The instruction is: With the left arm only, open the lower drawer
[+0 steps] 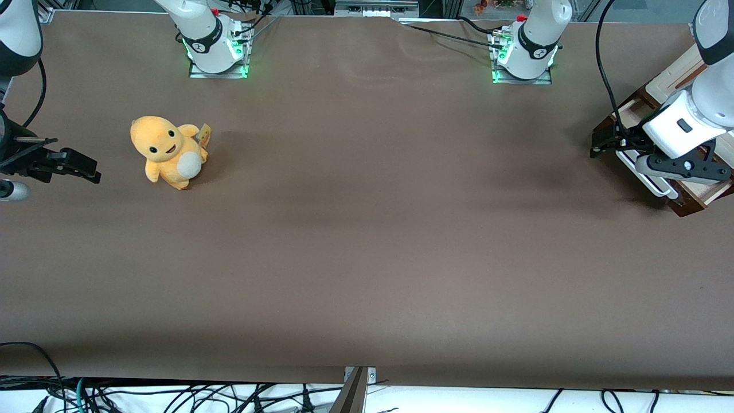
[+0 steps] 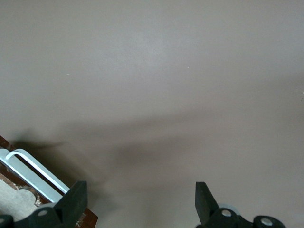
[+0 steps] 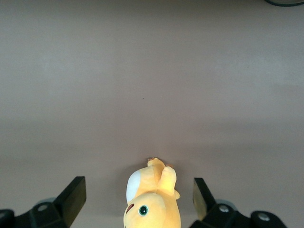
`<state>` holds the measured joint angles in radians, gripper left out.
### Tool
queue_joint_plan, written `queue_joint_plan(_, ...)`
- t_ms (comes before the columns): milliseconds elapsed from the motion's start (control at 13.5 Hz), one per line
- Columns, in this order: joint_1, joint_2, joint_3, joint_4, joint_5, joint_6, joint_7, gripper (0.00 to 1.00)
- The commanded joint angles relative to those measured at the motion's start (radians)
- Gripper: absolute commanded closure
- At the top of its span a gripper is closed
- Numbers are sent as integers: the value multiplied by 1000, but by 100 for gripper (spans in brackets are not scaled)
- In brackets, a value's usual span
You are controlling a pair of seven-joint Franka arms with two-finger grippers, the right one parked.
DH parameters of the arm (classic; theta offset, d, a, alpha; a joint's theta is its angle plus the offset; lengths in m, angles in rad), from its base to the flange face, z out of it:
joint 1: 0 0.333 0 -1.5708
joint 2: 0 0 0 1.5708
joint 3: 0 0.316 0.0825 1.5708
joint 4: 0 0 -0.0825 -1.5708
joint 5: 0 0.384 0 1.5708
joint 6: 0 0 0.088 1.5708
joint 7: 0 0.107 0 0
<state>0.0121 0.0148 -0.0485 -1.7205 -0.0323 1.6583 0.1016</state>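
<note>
Tangled black cables [image 1: 172, 396] on a white floor strip lie nearest the front camera, along the bench edge, with a small metal bracket [image 1: 358, 376] at its middle. Brown matte bench [image 1: 367, 241]: wide, flat, bare across most of its surface, faintly creased near the arm bases. Soft yellow-orange plush toy with a white belly patch and dark eyes [image 1: 168, 150]: standing on the bench toward the parked arm's end, a small tag at its side. Shallow dark brown wooden lower drawer with pale wood inside [image 1: 691, 198]: at the working arm's end of the bench, partly covered by the arm; contents cannot be made out. Long silver-white bar handle [image 1: 654, 182] runs along the drawer's front; in the left wrist view the same handle [image 2: 35, 173] shows beside the drawer's brown front edge. Glossy white jointed left arm with dark grey bands [image 1: 702, 103]: reaching down over the drawer, a loose black cable [image 1: 602, 63] hanging from it. Black two-finger gripper [image 1: 599, 146]: high over the bench, just beside the drawer's front and handle, its fingers [image 2: 73, 199] spread wide apart and clamped on nothing. Two short white arm bases lit green [image 1: 218, 46]: bolted on plates at the bench edge farthest from the front camera.
</note>
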Motion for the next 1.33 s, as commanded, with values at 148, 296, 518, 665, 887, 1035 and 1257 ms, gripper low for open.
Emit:
queue_joint_plan(148,-6,-73,10,-80,-9,54,-81,0)
queue_joint_plan(296,-3,-70,10,-76,-9,52,-83,0)
queue_joint_plan(518,-1,-70,9,-68,-8,44,-88,0)
queue_joint_plan(665,-7,-70,6,-62,0,35,-86,0)
queue_joint_plan(887,-14,-59,7,-37,0,9,-85,0)
queue_joint_plan(1035,-17,-59,12,-36,15,5,-79,0)
queue_joint_plan(1257,-32,-61,15,-36,32,-6,-76,0)
